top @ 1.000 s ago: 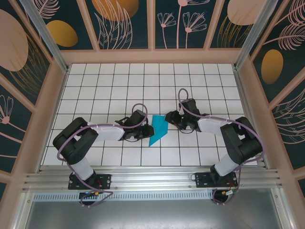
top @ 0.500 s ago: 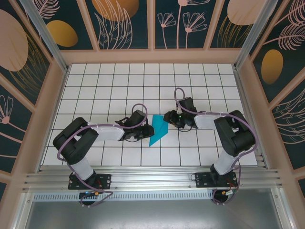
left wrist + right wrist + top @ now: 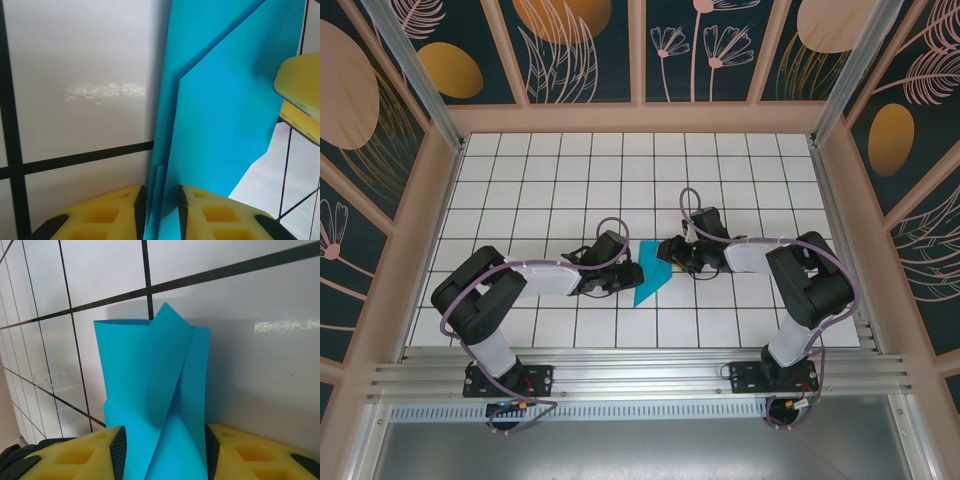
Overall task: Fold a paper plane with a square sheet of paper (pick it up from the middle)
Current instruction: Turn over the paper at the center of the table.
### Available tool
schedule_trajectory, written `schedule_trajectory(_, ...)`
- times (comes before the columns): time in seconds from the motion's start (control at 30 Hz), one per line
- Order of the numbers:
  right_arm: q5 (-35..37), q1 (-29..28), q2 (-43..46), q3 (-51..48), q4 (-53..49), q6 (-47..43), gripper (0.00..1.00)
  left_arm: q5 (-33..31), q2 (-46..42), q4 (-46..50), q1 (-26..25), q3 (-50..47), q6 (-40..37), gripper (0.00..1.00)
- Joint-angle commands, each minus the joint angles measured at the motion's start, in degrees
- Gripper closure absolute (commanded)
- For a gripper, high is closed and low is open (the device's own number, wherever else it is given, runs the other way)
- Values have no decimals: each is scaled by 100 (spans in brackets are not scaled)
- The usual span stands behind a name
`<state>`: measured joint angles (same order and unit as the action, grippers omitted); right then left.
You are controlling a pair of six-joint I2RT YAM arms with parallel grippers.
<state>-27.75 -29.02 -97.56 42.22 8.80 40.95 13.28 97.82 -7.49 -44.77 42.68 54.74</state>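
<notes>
The teal-blue sheet of paper (image 3: 651, 272), folded into a narrow pointed shape, lies on the tiled table between both grippers. My left gripper (image 3: 628, 281) is shut on its lower end; in the left wrist view the layers of paper (image 3: 225, 115) run up from between the pads of that gripper (image 3: 161, 215). My right gripper (image 3: 668, 250) is part open at the upper end. In the right wrist view the paper (image 3: 150, 385) bows between the two pads of that gripper (image 3: 165, 460) and touches both. A yellow right finger (image 3: 300, 95) shows beyond the sheet.
White tiled table (image 3: 560, 180) with black grid lines, fenced by wooden walls (image 3: 640, 118) at the back and sides. Both arm bases sit at the near edge on an aluminium rail (image 3: 640, 378).
The right arm has swung left toward the paper and its fingers have closed in on the sheet's upper end. The left arm and its grip have stayed put.
</notes>
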Motion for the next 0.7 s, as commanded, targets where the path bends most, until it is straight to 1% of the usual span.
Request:
schedule_trajectory(0.0, -273, -17, 122, -186, 115, -81, 53, 537, 306, -425, -260, -58, 131, 72)
schedule_trajectory(0.07, -323, -8, 128, -257, 184, -132, 54, 549, 299, -426, -259, -49, 132, 72)
schedule_trajectory(0.2, -654, 9, 98, -342, 559, -193, 55, 635, 297, -535, -269, -90, 143, 73)
schedule_trajectory(0.3, -793, 27, 55, -283, 709, -311, 57, 683, 279, -616, -267, -126, 177, 73)
schedule_trajectory(0.43, -992, 72, -87, -148, 781, -455, 57, 716, 240, -695, -267, -162, 220, 74)
schedule_trajectory(0.57, -1058, 71, -218, -80, 893, -384, 57, 775, 229, -844, -268, -203, 301, 74)
schedule_trajectory(0.67, -1127, 55, -287, -91, 1104, -238, 61, 789, 230, -919, -261, -215, 344, 74)
